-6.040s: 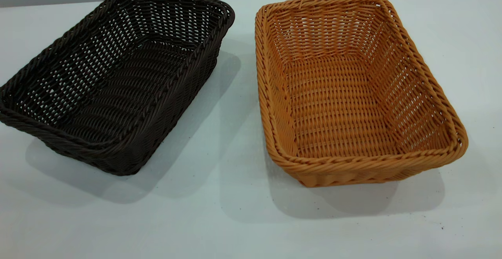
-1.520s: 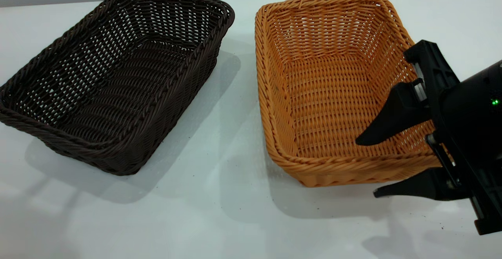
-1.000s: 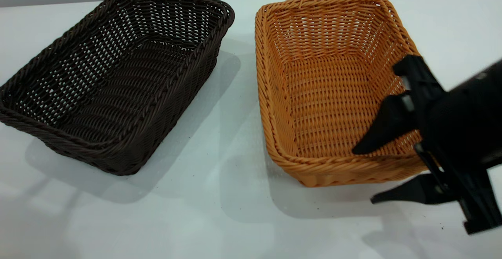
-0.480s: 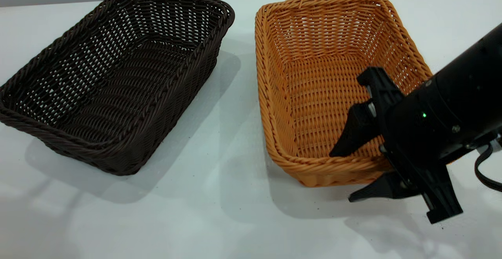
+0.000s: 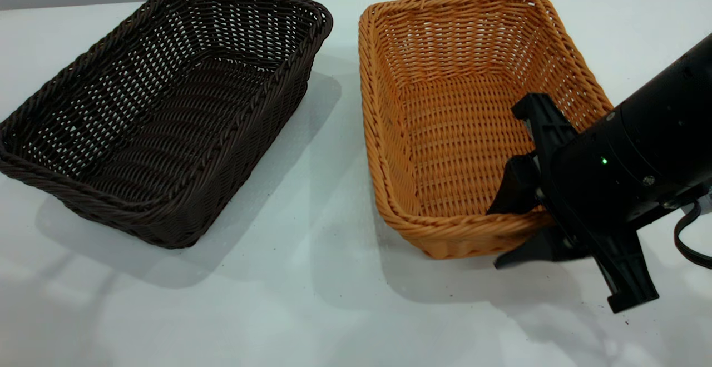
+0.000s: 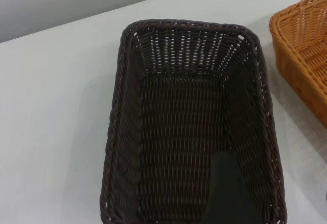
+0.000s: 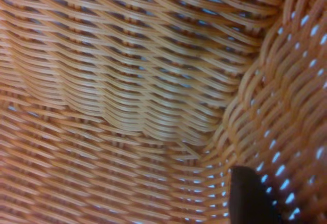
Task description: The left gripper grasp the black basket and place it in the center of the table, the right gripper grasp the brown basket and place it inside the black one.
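Orange-tan woven brown basket (image 5: 445,133), braided rim

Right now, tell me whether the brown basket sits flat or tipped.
Flat: the brown basket still rests on the table, with the right gripper clamped across its near rim.

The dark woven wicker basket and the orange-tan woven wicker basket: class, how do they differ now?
The dark woven wicker basket lies angled on the table, untouched; the orange-tan woven wicker basket lies straighter, its near rim between the right hand's fingers. Only the orange-tan one has a small loop. Both are rectangular, empty, braided-rimmed.
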Motion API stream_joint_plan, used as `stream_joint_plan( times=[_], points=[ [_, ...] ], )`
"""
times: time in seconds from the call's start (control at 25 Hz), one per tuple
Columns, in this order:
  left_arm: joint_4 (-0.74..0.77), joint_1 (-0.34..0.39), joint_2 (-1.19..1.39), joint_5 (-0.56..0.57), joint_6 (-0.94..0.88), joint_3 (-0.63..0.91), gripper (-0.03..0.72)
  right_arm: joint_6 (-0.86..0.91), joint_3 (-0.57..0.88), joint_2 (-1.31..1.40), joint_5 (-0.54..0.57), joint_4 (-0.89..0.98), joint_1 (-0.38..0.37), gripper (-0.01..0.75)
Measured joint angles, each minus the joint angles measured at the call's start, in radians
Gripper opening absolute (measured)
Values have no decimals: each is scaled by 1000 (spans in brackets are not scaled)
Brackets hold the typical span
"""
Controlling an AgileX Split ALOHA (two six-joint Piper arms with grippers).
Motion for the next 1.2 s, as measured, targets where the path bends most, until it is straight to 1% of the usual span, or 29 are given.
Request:
stream_joint_plan(
  times=[0.16,0.2,0.4,0.48,0.56,0.64,0.72,0.8,0.96,1.08,1.2],
  points=[
    [0,0,0,2,0,0,396,1,0,-1,1,4,0,114],
    [0,0,0,5,0,0,396,3,0,-1,0,4,0,104],
    [0,0,0,11,0,0,396,30,0,-8,-19,-8,-1,105],
    [0,0,0,11,0,0,396,50,2,-22,-44,-20,-19,105],
    [0,0,-1,15,0,0,396,57,3,-44,-96,-11,-50,105],
    [0,0,-1,15,0,0,396,34,3,-71,-141,-2,-98,105],
    [0,0,-1,15,0,0,396,-17,4,-103,-155,0,-146,105],
    [0,0,-1,15,0,0,396,-76,4,-136,-140,0,-196,104],
    [-1,0,9,11,-2,5,396,-207,0,-211,-109,-2,-266,104],
    [-8,0,34,10,-3,32,396,-294,-29,-252,-33,-33,-310,104],
    [-45,0,65,9,-3,52,396,-372,-82,-271,51,-128,-353,104]
  ],
)
